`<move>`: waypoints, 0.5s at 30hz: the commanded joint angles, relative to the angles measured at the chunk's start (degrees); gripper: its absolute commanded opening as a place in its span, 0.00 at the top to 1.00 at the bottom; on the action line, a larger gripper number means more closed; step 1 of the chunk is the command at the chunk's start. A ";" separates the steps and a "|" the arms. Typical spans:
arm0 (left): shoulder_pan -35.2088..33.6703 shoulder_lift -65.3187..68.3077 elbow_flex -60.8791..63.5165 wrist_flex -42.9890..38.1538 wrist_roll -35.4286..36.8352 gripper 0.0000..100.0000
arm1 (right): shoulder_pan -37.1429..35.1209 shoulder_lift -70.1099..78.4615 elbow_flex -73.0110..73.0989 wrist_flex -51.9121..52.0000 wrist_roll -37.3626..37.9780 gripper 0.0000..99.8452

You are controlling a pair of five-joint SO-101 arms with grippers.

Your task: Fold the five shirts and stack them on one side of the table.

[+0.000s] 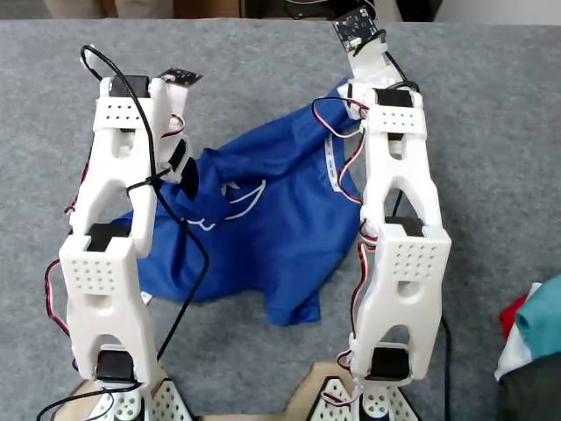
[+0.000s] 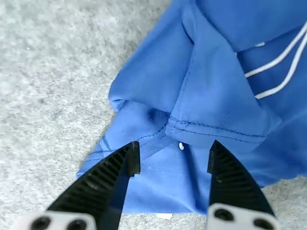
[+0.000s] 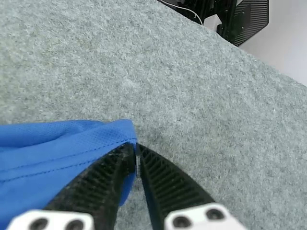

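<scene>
I see two claws and one shirt. My left claw [image 2: 173,146] hangs part open over the crumpled blue shirt [image 1: 254,237] mid-surface. My right claw [image 3: 137,152] is pinched on its far edge. One heap of clothes [image 1: 535,333] lies at the right edge of the grey felt surface [image 1: 491,158].

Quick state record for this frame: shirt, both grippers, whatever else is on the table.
shirt: blue, crumpled, not yet folded, mid-table
left gripper: jaws open, over a hem near the shirt's edge
right gripper: jaws shut on a far corner of the shirt
table: grey fuzzy cover
other clothes: heap at the table's edge, on the right arm's side
</scene>
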 commanded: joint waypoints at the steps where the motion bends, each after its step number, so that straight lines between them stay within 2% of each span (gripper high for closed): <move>1: -0.18 -0.22 0.00 -2.55 1.32 0.76 | -0.75 -0.31 -1.45 -1.05 0.62 0.99; 15: 1.14 4.26 -0.53 -2.99 1.41 0.77 | -0.75 -0.31 -1.54 -1.05 0.62 0.99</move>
